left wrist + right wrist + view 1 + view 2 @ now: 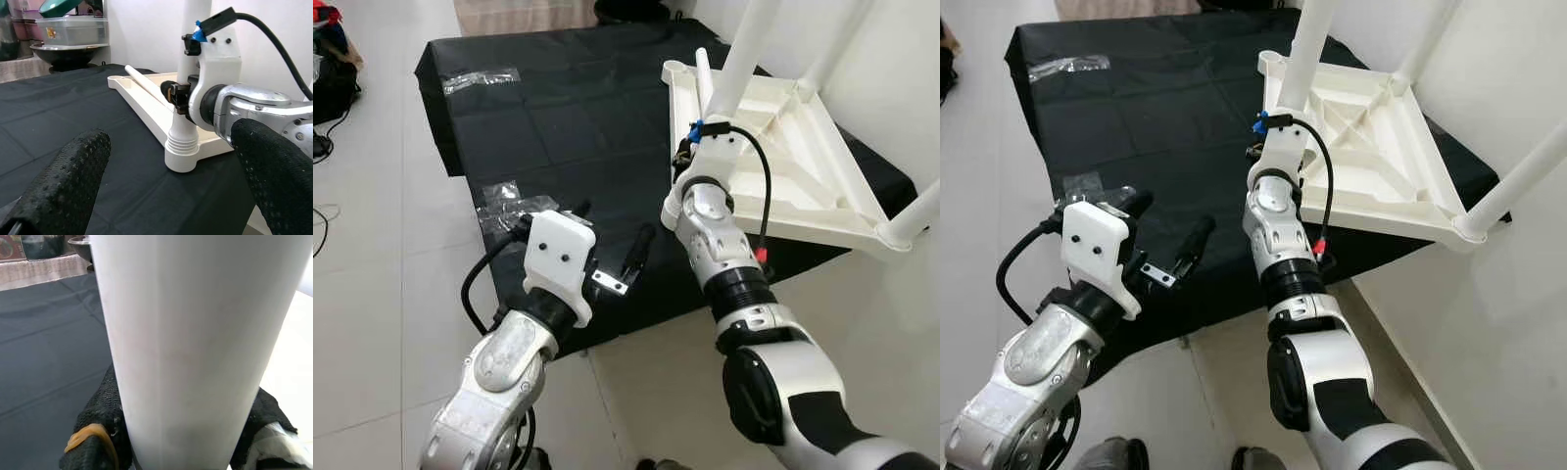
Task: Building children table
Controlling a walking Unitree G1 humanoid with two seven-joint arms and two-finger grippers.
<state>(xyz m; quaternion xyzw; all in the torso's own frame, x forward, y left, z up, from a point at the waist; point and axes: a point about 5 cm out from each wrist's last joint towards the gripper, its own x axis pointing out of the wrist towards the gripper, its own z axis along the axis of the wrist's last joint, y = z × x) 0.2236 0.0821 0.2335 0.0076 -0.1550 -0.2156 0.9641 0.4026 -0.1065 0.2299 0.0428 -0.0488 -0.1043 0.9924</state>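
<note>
**Right gripper clamped on table leg, left gripper free over cloth**

Upturned white tabletop [783, 166] lies on a black cloth [568, 108] spread over a work table, its far side near a white wall [1518, 313]. Cloth edge runs just behind the left gripper; pale tile floor [382, 245] beyond it gives open room on that side. Wall crowds the right arm's side.

Right gripper [178, 95] grasps the near corner leg [195, 342], fingers [98, 431] pressed on both sides of the white tube, low on the leg, just above its ribbed screw collar [182, 144] where it meets the tabletop corner. Leg stands upright.

Left gripper [612, 250] hangs over bare cloth, well apart from the tabletop, fingers [68, 186] spread wide, nothing between them, pointing toward the held leg.

Other legs [915, 220] stick up from the two right corners. A loose leg [146, 87] lies slanted on the tabletop beyond the right fingers. Clear plastic bags [481, 78] [504, 201] lie on the cloth, one just beside the left gripper.
</note>
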